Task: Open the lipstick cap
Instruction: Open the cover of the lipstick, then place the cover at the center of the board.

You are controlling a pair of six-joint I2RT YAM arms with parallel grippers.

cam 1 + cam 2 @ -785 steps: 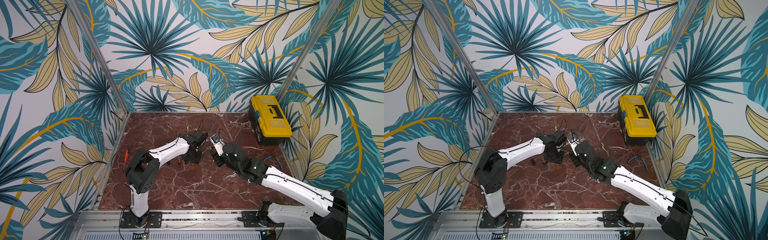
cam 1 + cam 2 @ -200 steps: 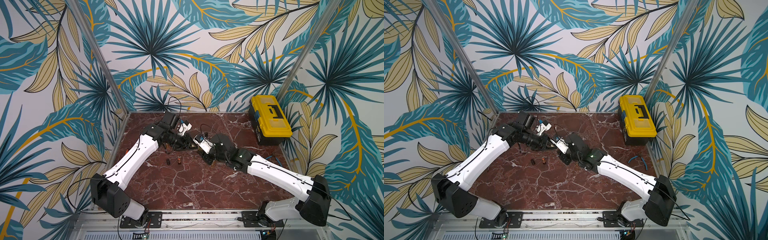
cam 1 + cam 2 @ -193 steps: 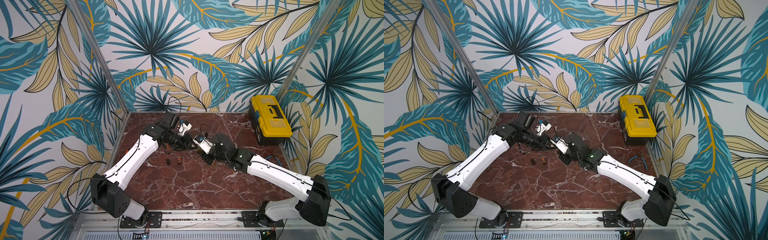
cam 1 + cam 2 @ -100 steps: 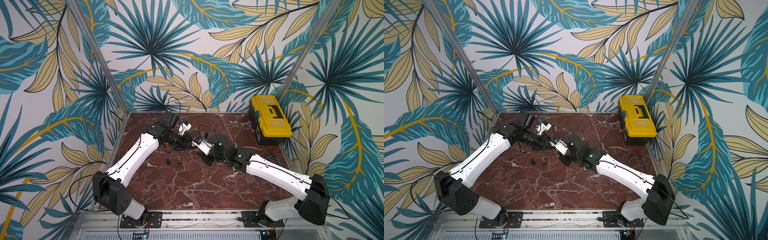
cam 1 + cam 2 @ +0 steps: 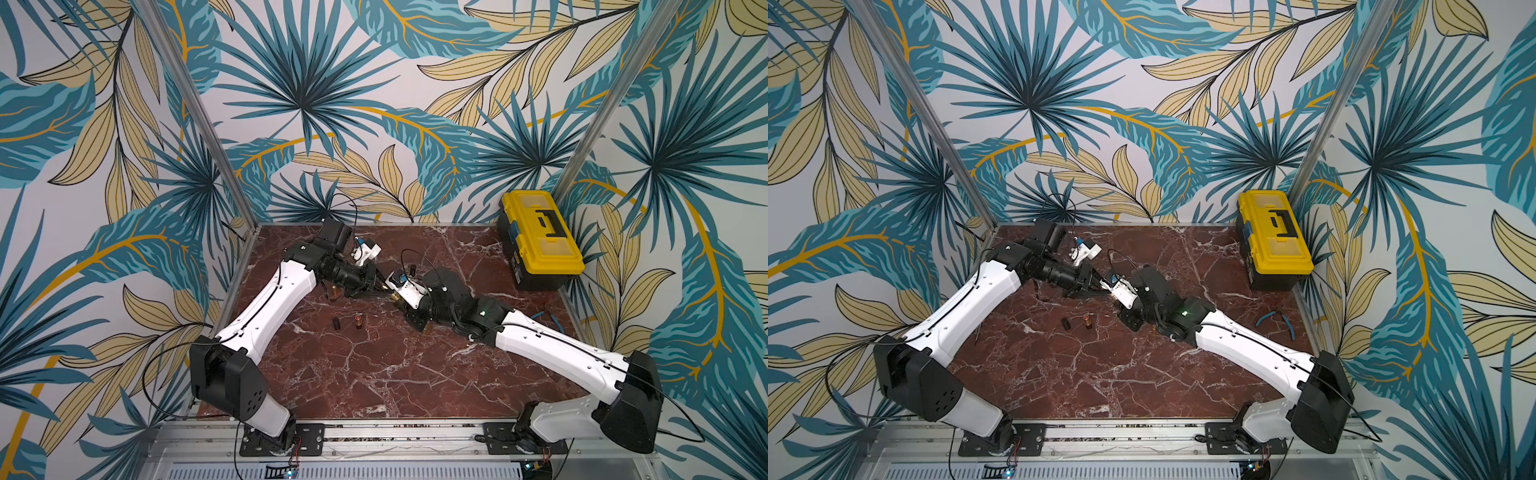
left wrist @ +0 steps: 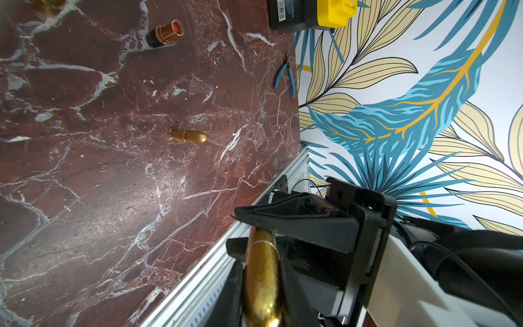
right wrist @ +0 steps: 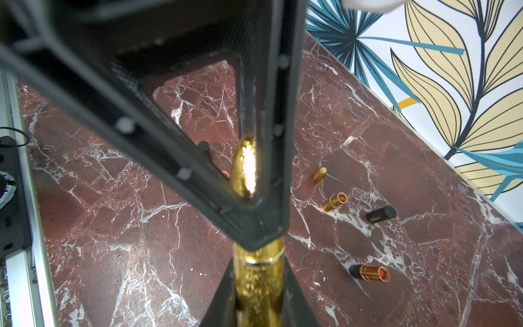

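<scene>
A gold lipstick (image 6: 261, 277) hangs above the marble table, held between both arms. My left gripper (image 6: 261, 269) is shut on its longer part, one black finger on each side. My right gripper (image 7: 259, 271) is shut on the other end, just behind the thin ring seam (image 7: 259, 261). In the right wrist view the far gold end (image 7: 244, 167) sits between the left gripper's fingers (image 7: 271, 141). In both top views the two grippers meet tip to tip at the middle rear (image 5: 386, 287) (image 5: 1109, 292). Which end is the cap I cannot tell.
On the table lie an open copper lipstick (image 5: 357, 321), a black cap (image 5: 336, 322), a closed gold lipstick (image 6: 189, 136), an open gold lipstick (image 7: 334, 201) and another black cap (image 7: 380, 214). A yellow toolbox (image 5: 538, 239) stands at the back right, with blue pliers (image 5: 1273, 318) near the right wall.
Over the last second my right gripper has closed onto the free end of the lipstick. The left gripper has kept its hold, and both arms have shifted only slightly.
</scene>
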